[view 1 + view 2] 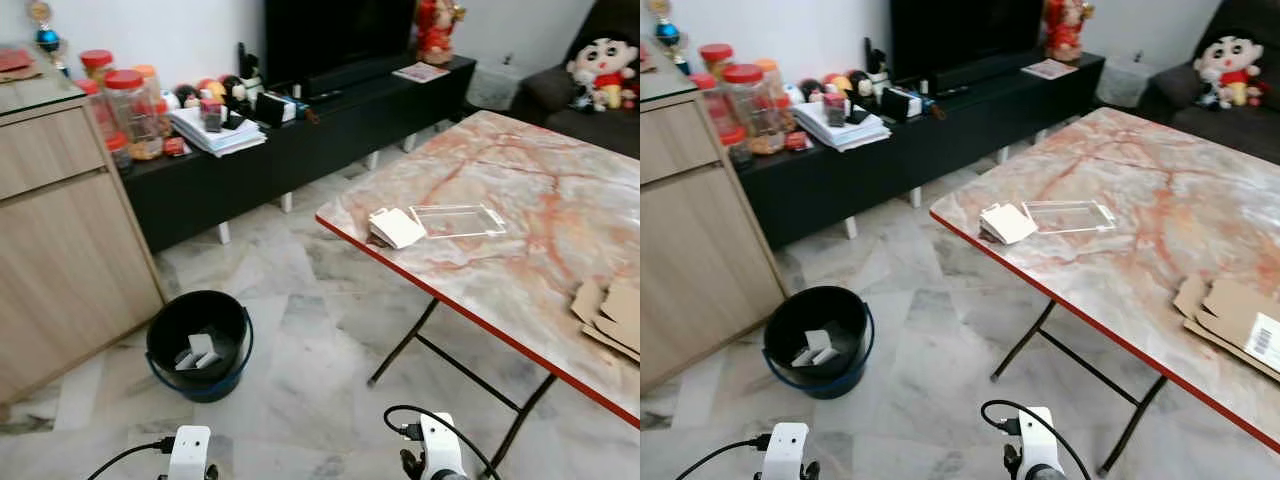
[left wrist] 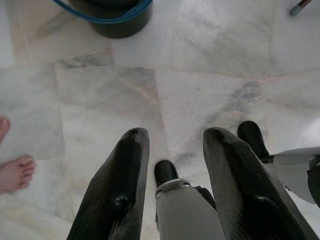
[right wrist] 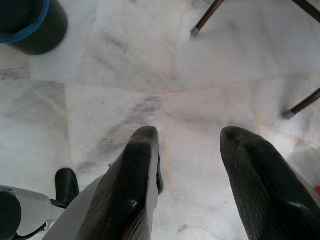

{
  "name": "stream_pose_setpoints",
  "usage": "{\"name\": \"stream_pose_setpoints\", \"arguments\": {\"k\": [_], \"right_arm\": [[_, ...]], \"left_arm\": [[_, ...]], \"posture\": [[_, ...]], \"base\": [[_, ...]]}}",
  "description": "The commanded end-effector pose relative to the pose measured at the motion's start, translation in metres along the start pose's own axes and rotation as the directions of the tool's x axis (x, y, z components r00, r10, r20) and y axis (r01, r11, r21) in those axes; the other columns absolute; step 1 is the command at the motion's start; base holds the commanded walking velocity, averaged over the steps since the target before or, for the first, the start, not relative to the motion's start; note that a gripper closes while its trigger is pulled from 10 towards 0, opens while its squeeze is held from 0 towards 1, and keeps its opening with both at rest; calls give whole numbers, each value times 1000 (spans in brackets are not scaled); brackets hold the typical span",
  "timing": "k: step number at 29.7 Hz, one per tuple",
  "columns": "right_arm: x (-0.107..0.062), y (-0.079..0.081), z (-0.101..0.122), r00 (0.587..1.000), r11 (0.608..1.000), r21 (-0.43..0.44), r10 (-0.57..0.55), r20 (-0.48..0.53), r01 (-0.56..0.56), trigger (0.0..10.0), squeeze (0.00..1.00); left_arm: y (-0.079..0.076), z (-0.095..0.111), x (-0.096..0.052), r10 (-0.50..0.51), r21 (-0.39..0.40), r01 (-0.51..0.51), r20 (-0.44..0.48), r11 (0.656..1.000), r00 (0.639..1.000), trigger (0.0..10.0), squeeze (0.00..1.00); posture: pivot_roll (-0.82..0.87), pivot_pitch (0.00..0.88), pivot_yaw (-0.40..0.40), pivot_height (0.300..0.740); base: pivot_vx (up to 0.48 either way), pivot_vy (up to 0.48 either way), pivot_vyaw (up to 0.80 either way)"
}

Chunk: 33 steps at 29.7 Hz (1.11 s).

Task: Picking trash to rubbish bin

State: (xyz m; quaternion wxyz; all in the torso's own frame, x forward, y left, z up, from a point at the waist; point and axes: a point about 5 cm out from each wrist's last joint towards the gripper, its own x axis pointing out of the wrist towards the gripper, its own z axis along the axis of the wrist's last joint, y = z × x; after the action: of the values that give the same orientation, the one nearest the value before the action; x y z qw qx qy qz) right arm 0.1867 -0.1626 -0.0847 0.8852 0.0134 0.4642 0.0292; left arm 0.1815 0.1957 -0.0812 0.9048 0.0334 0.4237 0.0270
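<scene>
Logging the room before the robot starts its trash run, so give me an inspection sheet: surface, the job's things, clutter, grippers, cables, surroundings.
Surface: marble-pattern folding table with red edge; pale marble floor.
Job's things: black bin on the floor, white scraps inside; white folded paper and clear plastic tray near the table edge; flattened cardboard at the table's right end.
Clutter: jars and stacked papers on the black TV bench.
Grippers: left gripper and right gripper both open, hanging over the floor.
Cables: black cable looping at the right wrist.
Surroundings: wooden cabinet, plush doll on the sofa, a person's bare foot.
</scene>
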Motion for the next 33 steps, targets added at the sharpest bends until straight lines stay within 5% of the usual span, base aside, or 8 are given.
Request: {"name": "stream_pose_setpoints", "arguments": {"k": [1,33], "right_arm": [[0,0,3,1000,1000,-7,2,5,-2,10000,0],[1,1,3,1000,1000,-5,9,4,-9,10000,0]], "left_arm": [[1,0,0,-1,5,1,-7,1000,1000,10000,0],[0,1,0,-14,39,14,-8,999,1000,10000,0]], "posture": [[41,0,-54,740],[41,0,-54,740]], "base": [[0,0,-800],[0,-26,-800]]}}
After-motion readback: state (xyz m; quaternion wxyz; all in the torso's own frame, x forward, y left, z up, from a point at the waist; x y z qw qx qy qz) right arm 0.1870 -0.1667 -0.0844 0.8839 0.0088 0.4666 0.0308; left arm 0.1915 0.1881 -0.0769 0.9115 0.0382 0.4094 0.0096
